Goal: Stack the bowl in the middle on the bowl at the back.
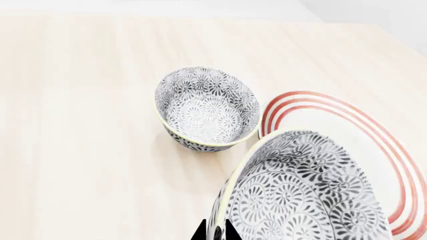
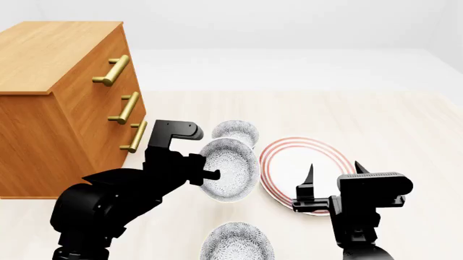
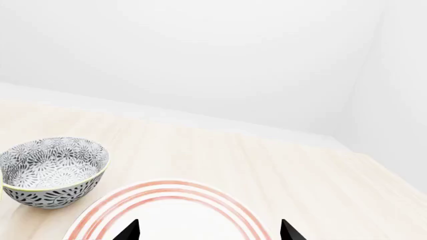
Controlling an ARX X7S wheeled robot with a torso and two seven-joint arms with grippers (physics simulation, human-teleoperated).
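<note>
A pale wood desk (image 2: 391, 119) under white walls carries everything, with a wooden dresser (image 2: 58, 103) at one edge. My left pincer (image 1: 215, 234) is clamped on the rim of the bowl in the middle (image 2: 227, 170), holding it lifted and tipped on its side, just short of the bowl at the back (image 2: 235, 132), which stands upright on the desk beside the red-ringed plate (image 2: 307, 162). My right pincer (image 2: 333, 176) hangs with its jaws spread, empty, over the plate. I judge the thin rim grip could slip, or the tilted bowl could catch the back bowl's rim and knock it away. Both bowls are deep and round, with fine dark-grey pattern on white. A third bowl (image 2: 235, 244) sits nearer me.
</note>
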